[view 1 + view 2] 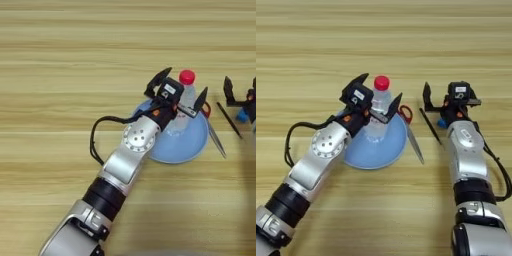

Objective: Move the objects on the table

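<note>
My left hand [377, 99] was open around the water bottle [378, 107] in the blue bowl [391, 150], so I had to squeeze gently.

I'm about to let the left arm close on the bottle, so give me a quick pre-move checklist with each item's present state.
1. Left gripper open: ok, fingers spread wide.
2. Bottle between those fingers: ok, it stands in the gap.
3. Bottle upright, red cap on: ok.
4. Bottle seated in the blue bowl: ok, but whether its base sits flat, cannot tell.
5. Scissors clear of the closing path: ok, they lie against the bowl's right rim beside one finger.
6. Right gripper out of the way: ok, apart to the right, over a blue block.
</note>
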Tool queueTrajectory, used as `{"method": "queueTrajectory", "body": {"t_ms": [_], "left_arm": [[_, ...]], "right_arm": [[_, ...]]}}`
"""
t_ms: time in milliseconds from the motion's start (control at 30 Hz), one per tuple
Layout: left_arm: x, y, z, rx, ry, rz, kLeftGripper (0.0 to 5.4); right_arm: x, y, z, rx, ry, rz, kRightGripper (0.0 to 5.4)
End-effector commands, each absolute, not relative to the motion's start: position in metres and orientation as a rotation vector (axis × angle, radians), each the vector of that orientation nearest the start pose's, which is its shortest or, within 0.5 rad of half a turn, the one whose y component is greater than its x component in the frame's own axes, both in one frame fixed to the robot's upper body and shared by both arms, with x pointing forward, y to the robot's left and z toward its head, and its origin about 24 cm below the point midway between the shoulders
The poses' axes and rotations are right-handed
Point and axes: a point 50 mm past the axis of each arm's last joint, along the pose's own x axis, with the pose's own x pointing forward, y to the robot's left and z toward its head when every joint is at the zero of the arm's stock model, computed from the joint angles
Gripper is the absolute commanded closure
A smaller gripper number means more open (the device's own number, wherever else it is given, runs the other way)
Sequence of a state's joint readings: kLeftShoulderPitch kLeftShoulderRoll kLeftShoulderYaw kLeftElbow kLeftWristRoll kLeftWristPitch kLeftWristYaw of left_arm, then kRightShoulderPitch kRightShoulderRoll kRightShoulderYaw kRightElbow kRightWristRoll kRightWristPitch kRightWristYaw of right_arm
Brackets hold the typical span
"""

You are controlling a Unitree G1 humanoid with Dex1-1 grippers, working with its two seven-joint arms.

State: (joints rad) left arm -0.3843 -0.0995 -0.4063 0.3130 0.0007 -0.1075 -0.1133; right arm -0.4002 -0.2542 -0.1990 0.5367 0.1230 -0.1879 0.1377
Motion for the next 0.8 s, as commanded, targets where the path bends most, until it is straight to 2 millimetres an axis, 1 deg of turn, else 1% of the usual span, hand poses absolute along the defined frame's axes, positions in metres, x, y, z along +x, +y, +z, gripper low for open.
{"method": "queueTrajectory", "body": {"t_ms": [33, 167, 400, 800], "left_arm": [[0.285, -0.015, 0.079, 0.017, -0.163, -0.649, 0.00], [0.288, -0.014, 0.072, 0.026, -0.139, -0.644, 0.00], [0.289, -0.019, 0.061, 0.040, -0.106, -0.658, 0.00], [0.289, -0.020, 0.055, 0.048, -0.091, -0.669, 0.00]], "right_arm": [[0.326, -0.225, 0.069, -0.064, -0.095, -0.042, 0.01], [0.326, -0.224, 0.069, -0.064, -0.096, -0.040, 0.01], [0.326, -0.222, 0.068, -0.064, -0.096, -0.039, 0.01], [0.327, -0.220, 0.068, -0.064, -0.095, -0.038, 0.01]]}}
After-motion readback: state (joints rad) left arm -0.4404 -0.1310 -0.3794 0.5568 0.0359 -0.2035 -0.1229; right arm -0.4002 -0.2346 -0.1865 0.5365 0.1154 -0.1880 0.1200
